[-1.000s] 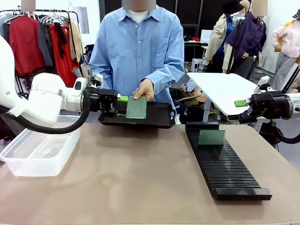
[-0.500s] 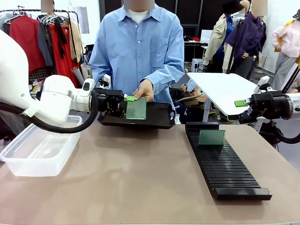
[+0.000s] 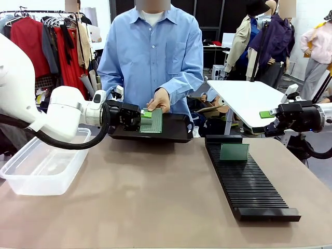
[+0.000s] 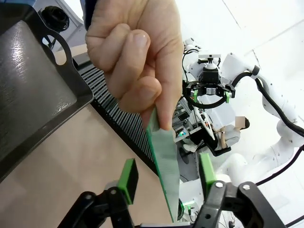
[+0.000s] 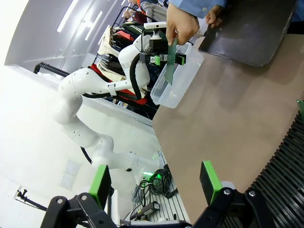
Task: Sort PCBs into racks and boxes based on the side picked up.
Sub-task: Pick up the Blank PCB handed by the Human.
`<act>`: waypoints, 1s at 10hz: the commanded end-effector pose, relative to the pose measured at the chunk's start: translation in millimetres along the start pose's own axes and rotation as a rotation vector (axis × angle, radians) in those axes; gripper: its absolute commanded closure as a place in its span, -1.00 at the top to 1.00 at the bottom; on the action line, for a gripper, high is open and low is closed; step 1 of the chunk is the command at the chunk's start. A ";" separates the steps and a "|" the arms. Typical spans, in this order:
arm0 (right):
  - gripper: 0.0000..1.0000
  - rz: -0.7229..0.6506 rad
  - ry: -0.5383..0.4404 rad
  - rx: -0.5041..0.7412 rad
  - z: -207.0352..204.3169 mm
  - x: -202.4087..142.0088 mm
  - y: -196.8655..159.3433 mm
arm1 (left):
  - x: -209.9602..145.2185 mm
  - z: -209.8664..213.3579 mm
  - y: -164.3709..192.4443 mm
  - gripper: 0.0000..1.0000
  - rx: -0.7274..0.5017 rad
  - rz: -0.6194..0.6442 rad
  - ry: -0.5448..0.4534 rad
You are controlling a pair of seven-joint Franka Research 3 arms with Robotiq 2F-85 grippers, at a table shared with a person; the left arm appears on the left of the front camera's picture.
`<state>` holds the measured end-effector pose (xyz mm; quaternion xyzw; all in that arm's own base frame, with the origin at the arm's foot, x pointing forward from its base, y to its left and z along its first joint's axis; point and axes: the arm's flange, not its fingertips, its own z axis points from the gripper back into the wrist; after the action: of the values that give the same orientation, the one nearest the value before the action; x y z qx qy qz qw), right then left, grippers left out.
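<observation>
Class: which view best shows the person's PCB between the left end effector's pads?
Left wrist view: the PCB hangs edge-on from the person's hand between the pads of the left end effector, touching neither. The front view shows its face, one pad overlapping; the right wrist view shows it tiny.

This looks like a robot lab in a big work room. A white robot arm [image 3: 57, 111] reaches over a brown table [image 3: 155, 207]. Behind it, red and grey clothes [image 3: 31, 44] hang on a rail. A white table [image 3: 244, 98] stands farther back, with dressed mannequins near it.
</observation>
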<state>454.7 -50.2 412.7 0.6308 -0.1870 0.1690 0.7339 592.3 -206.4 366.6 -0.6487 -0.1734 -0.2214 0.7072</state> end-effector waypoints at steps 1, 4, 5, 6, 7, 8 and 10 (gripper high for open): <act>1.00 0.014 0.003 -0.008 2.2 3.0 0.7 | 4.3 -2.8 1.2 -0.39 -0.026 0.001 -0.003; 1.00 0.014 0.003 -0.008 2.2 3.0 0.7 | 5.2 -2.9 2.6 -1.00 -0.030 0.012 -0.002; 1.00 0.014 0.003 -0.008 2.2 3.0 0.7 | 5.3 -2.5 3.3 -1.00 -0.035 0.017 0.000; 1.00 0.014 0.003 -0.008 2.2 3.0 0.7 | 5.6 -2.0 3.7 -1.00 -0.037 0.022 -0.001; 1.00 0.014 0.003 -0.008 2.2 3.0 0.7 | 5.6 -1.3 4.0 -1.00 -0.038 0.024 0.000; 1.00 0.014 0.003 -0.008 2.2 3.0 0.7 | 5.7 -0.9 3.9 -1.00 -0.038 0.026 0.004; 1.00 0.014 0.003 -0.008 2.2 3.0 0.7 | 5.5 -1.3 3.4 -1.00 -0.042 0.036 0.030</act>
<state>454.7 -50.2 412.7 0.6308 -0.1870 0.1690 0.7339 592.2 -206.9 364.4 -0.6561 -0.1629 -0.2182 0.7039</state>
